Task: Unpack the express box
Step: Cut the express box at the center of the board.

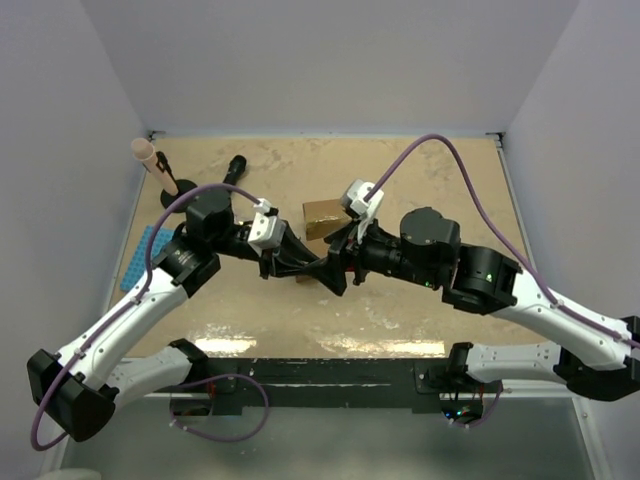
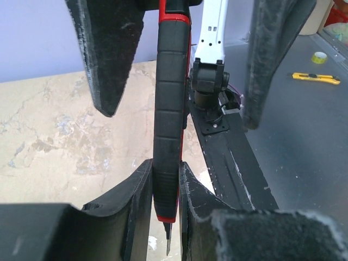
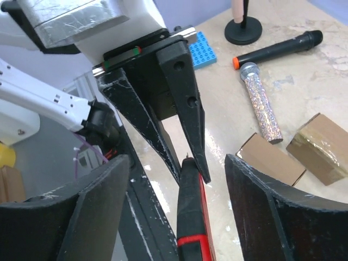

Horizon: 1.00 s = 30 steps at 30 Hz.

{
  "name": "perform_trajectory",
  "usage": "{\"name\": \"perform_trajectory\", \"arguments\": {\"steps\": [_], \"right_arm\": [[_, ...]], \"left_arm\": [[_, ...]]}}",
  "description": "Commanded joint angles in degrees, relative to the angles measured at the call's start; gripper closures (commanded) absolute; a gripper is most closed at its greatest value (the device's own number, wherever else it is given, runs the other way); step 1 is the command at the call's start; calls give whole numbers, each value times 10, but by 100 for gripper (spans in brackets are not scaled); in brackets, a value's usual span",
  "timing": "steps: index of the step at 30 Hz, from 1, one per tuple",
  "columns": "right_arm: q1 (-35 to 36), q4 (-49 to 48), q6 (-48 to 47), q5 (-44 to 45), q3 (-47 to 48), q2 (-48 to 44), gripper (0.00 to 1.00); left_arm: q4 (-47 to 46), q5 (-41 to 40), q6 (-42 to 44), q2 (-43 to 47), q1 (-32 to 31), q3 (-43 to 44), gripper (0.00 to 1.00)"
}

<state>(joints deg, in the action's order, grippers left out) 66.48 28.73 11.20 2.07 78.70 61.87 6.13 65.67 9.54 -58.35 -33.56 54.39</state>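
Observation:
A black and red utility knife [image 2: 168,109] hangs between the two grippers above the table middle. My left gripper [image 2: 166,179] is shut on its blade end, and a short blade pokes out below the fingers. My right gripper [image 3: 179,163] is open, its fingers [image 2: 109,60] standing wide on either side of the knife's handle [image 3: 190,223] without touching it. In the top view both grippers, left [image 1: 315,267] and right [image 1: 340,262], meet tip to tip. A brown taped cardboard box [image 1: 322,215] lies just behind them, also in the right wrist view [image 3: 321,147]. A second brown box [image 3: 272,160] lies beside it.
A glitter microphone [image 3: 261,103] and a black microphone [image 1: 232,168] lie at the back left. A pink-topped stand [image 1: 160,178] and a blue brick plate [image 1: 145,255] are at the left edge. A yellow cutter [image 2: 315,78] and a tape roll [image 2: 319,56] lie on the metal bench.

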Motion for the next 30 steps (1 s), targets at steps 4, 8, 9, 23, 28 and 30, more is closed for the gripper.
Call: {"name": "perform_trajectory", "arguments": {"steps": [4,8,9,23,28,30], "right_arm": [[1,-84,65,99,-65,-89,13],[1,-124,94,138,-127,-163,12],[1,-143,99,139,-151,-173,12],[1,-299,99,45,-267,-182,12],[1,-364,107,58,-296,-174,16],[1,-401,116,77,-313,-173,19]], "left_arm": [[-87,-6,-29,15,4,-10,100],[-147,-5,-76,13,7,-18,100],[-156,-5,-81,12,7,-17,100],[-242,5,-160,-14,8,5,100],[-278,12,-190,-13,8,0,100],[-298,15,-200,-14,8,-3,100]]}}
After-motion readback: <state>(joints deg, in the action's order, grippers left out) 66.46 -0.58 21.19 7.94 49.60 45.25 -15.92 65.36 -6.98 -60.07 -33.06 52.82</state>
